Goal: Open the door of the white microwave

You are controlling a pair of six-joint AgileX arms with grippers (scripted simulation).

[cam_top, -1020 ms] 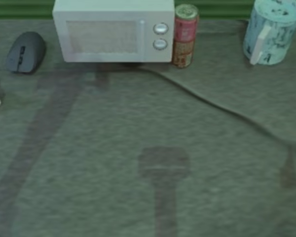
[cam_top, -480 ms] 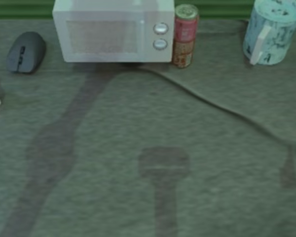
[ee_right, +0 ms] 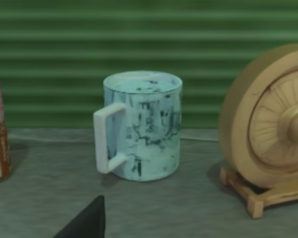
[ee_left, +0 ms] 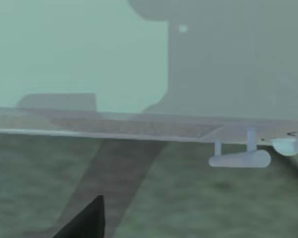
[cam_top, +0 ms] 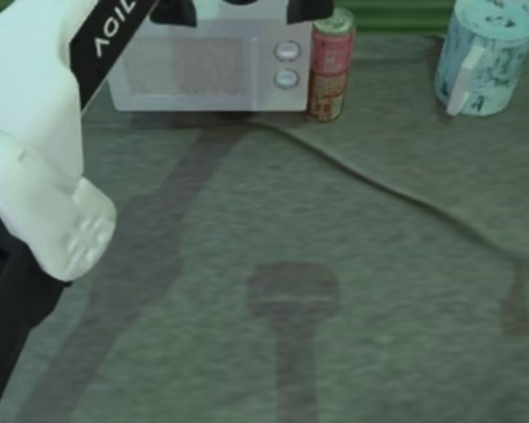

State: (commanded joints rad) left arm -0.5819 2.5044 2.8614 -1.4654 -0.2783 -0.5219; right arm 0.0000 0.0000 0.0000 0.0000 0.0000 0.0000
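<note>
The white microwave (cam_top: 203,75) stands at the back of the table, left of centre. Its door (cam_top: 181,69), with a speckled mesh window, lies flush with the front. My left arm (cam_top: 35,150) reaches in from the left. My left gripper (cam_top: 242,7) is open above the microwave's top, with one dark finger over each side. In the left wrist view the door's bar handle (ee_left: 240,158) sticks out beside a knob (ee_left: 288,146), and one dark fingertip (ee_left: 89,223) shows. My right arm is outside the top view; its wrist view shows one dark fingertip (ee_right: 89,223).
A red drink can (cam_top: 331,66) stands against the microwave's right side. A pale marbled mug (cam_top: 483,57) with a white handle is at the back right. Next to the mug in the right wrist view stands a golden wheel-shaped ornament (ee_right: 268,124).
My left arm has swung into the top view from the left and now reaches over the microwave, covering the dark mouse. The microwave, can and mug have not moved.
</note>
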